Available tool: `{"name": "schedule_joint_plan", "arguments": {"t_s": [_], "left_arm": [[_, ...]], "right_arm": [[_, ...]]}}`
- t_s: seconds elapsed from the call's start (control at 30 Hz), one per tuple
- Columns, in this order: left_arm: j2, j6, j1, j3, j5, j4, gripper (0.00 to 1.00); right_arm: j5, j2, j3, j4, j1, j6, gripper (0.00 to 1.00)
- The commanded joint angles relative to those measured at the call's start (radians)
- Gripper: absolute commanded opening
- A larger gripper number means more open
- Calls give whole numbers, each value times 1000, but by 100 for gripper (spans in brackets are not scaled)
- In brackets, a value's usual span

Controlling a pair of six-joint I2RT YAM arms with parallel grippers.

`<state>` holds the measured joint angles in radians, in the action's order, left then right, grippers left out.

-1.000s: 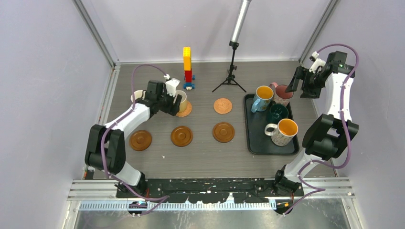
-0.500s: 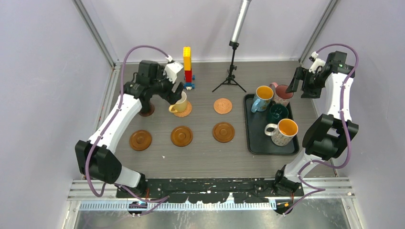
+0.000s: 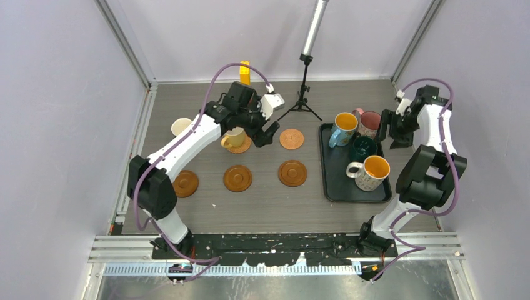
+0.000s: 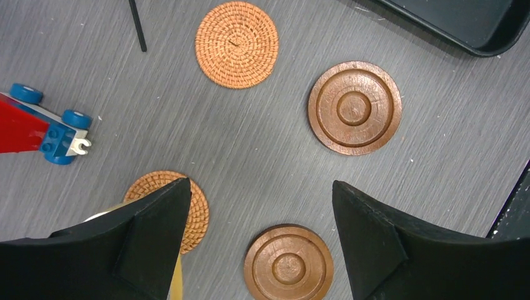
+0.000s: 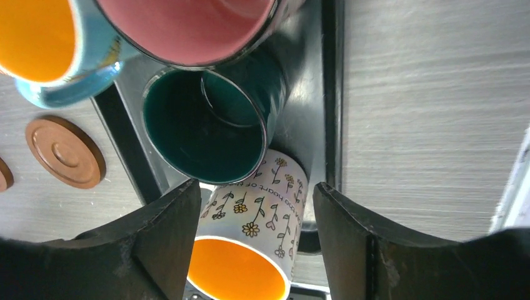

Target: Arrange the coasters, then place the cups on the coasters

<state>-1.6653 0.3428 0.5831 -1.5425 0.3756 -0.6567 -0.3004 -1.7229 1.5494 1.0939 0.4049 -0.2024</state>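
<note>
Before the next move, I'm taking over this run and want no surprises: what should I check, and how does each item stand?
1. Left gripper open, empty: ok.
2. Cream-yellow handled mug on woven orange-brown round coaster: ok.
3. Second woven round coaster bare, ready: ok.
4. Right gripper open, empty: ok.
5. All mugs on coasters: not ok; four stand in the black rectangular tray.
6. Coaster under far-left white-rimmed mug: cannot tell; left arm hides it.
</note>
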Motion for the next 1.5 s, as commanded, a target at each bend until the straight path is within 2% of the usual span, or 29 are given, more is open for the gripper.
{"name": "schedule_joint_plan", "arguments": {"t_s": [0.0,0.27,0.5,0.93,1.13,1.3,1.4,1.47], "left_arm": [[5,-51,-5,-67,9,19,85],[13,-64,-4,-47,3,19,84],[28,-59,-4,-21,-6,20,84],[8,-63,10,9,11,38,84],[-5,-62,23,4,13,40,84],[-11,-56,27,7,21,36,83],[-12,-45,29,6,25,28,83],[-11,-37,30,5,26,22,83]], "right_arm": [[-20,43,-98,-86,-13,40,69],[-19,14,-196,-223,-55,16,56],[-67,-5,-184,-220,-89,-40,46],[-129,4,-184,-135,-193,-252,46],[-135,33,-179,-43,-200,-347,44],[-102,50,-180,37,-200,-491,42],[-78,39,-151,58,-193,-542,44],[-71,33,-120,56,-190,-542,50]]}}
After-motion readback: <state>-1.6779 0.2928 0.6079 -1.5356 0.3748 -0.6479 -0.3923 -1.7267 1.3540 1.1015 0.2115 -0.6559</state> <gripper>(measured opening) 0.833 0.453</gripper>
